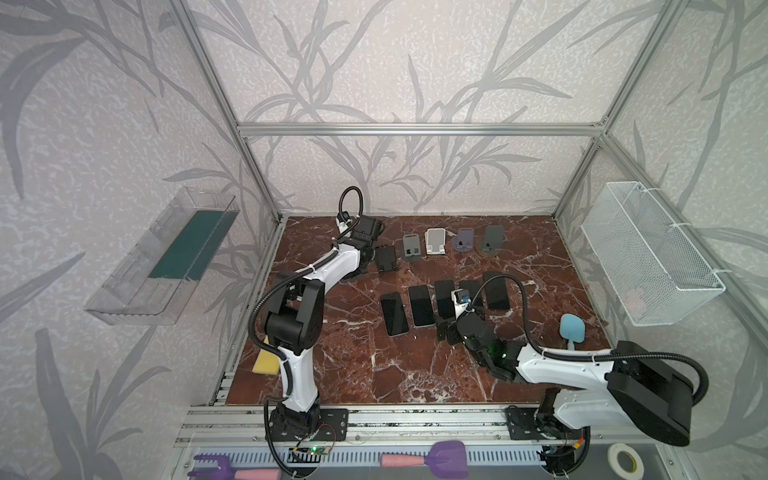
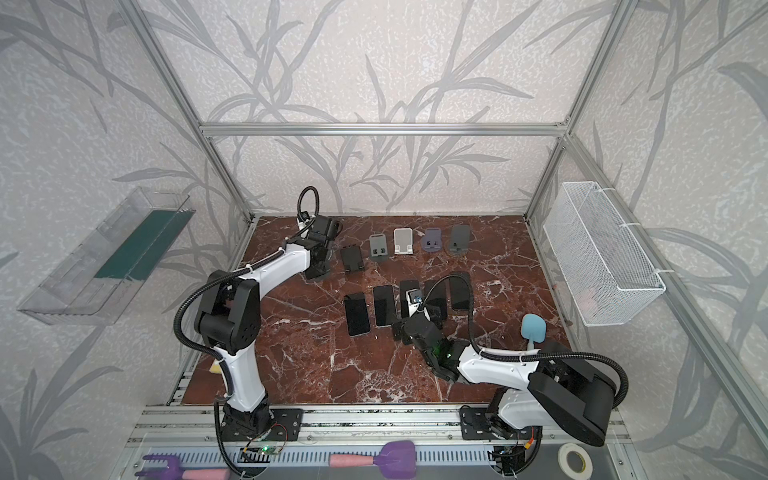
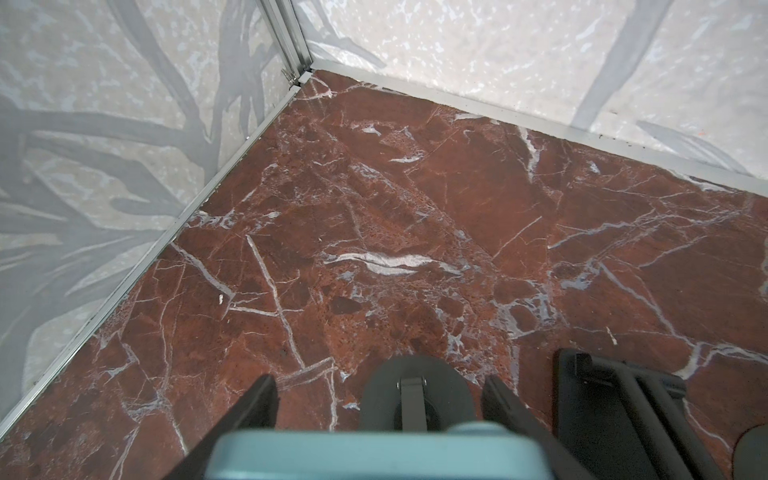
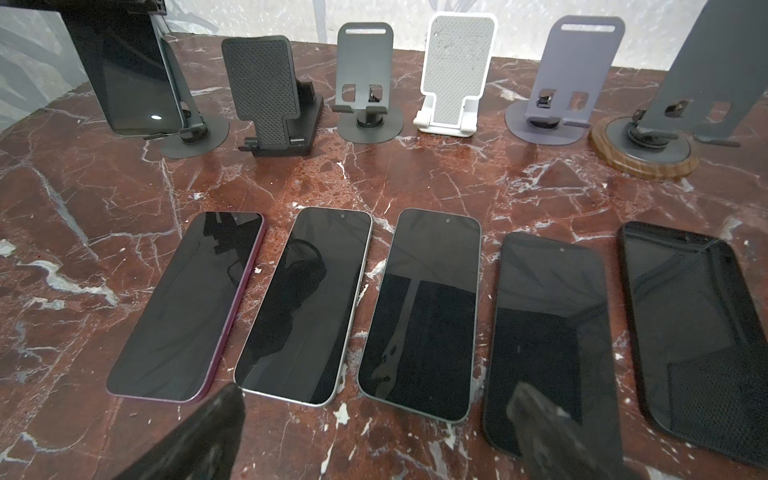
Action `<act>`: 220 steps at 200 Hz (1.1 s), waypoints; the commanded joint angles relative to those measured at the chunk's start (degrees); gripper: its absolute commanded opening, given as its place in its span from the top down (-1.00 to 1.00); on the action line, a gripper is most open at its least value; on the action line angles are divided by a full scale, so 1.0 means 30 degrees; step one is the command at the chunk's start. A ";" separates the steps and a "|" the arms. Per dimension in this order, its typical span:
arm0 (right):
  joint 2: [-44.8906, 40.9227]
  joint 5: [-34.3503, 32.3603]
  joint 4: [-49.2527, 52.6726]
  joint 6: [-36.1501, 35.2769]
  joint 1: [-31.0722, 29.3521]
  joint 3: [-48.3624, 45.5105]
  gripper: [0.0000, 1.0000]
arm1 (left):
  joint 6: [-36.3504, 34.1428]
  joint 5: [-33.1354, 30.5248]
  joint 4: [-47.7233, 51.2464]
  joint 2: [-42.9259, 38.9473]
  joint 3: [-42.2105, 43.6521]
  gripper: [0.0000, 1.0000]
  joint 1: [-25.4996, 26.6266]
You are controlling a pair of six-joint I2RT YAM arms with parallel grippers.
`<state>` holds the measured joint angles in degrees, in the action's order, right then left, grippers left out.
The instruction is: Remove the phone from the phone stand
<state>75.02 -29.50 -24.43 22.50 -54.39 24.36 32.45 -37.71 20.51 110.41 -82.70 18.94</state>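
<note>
Right wrist view places the phone (image 4: 129,79) at the left end of the back row, leaning upright on its round-based phone stand (image 4: 199,139). The left gripper (image 3: 380,384) is clamped on the phone's upper end. In the left wrist view its fingers (image 3: 257,399) flank the phone's teal top edge, with the stand's base just beyond. Past that stand, bare marble table (image 1: 374,374) runs to the wall rails (image 3: 208,199) of the back-left corner, and a black stand (image 3: 615,399) sits just beside it on the other side. Four more empty stands (image 4: 457,70) continue the row toward the right wall. In front of them five flat phones (image 4: 419,307) lie screen-up, almost edge to edge. The right gripper (image 4: 374,392) hangs over their near ends, jaws spread wide and holding nothing. The table's front half is open, apart from a yellow sponge (image 1: 266,361) at the left edge and a blue spatula (image 1: 572,330) near the right edge. A clear bin (image 1: 124,307) on the left wall holds a dark green sheet (image 1: 191,245). A white wire basket (image 1: 665,232) hangs on the right wall, and something pale lies in its bottom, too faint to identify.
</note>
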 commanded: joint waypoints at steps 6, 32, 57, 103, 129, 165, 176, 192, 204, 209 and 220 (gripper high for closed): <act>0.0129 -0.0158 -0.0325 0.0058 -0.0063 0.0495 -0.98 | -0.0410 -0.0002 -0.0341 -0.1112 0.0220 -0.15 0.0015; 0.0128 -0.0129 -0.0320 0.0083 -0.0063 0.0497 -0.98 | -0.0603 0.0210 -0.0340 -0.1592 0.0577 -0.14 0.0074; 0.0129 -0.0077 -0.0318 0.0087 -0.0063 0.0493 -0.98 | -0.0813 0.0682 -0.0531 -0.2283 0.1116 -0.12 0.0132; 0.0187 -0.0007 -0.0354 0.0117 -0.0063 0.0523 -0.98 | -0.1204 0.1396 -0.0847 -0.3083 0.1809 -0.10 0.0191; 0.0187 -0.0012 -0.0310 0.0087 -0.0057 0.0530 -0.98 | -0.1240 0.1507 -0.0618 -0.3271 0.1841 -0.09 0.0219; 0.0187 0.0016 -0.0325 0.0117 -0.0062 0.0523 -0.98 | -0.1605 0.1647 -0.0175 -0.4245 0.2207 -0.08 0.0446; 0.0187 0.0091 -0.0325 0.0145 -0.0063 0.0523 -0.98 | -0.1690 0.1724 -0.0050 -0.4687 0.2433 -0.08 0.0553; 0.0187 0.0135 -0.0303 0.0175 -0.0063 0.0523 -0.98 | -0.1684 0.2031 0.0187 -0.5386 0.2911 -0.07 0.0710; 0.0131 0.0135 -0.0267 0.0245 -0.0063 0.0523 -0.98 | -0.1690 0.2140 0.0357 -0.5870 0.3356 -0.07 0.0909; 0.0076 0.0138 -0.0274 0.0314 -0.0063 0.0497 -0.98 | -0.1683 0.2248 0.0438 -0.6140 0.3496 -0.07 0.0986; -0.0039 0.0165 -0.0270 0.0504 -0.0063 0.0413 -0.97 | -0.1618 0.2320 0.0786 -0.6550 0.3788 -0.07 0.1126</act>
<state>75.31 -28.91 -24.40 22.72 -54.39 24.38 28.01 -30.79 20.99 94.76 -72.86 21.37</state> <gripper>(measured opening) 0.989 0.720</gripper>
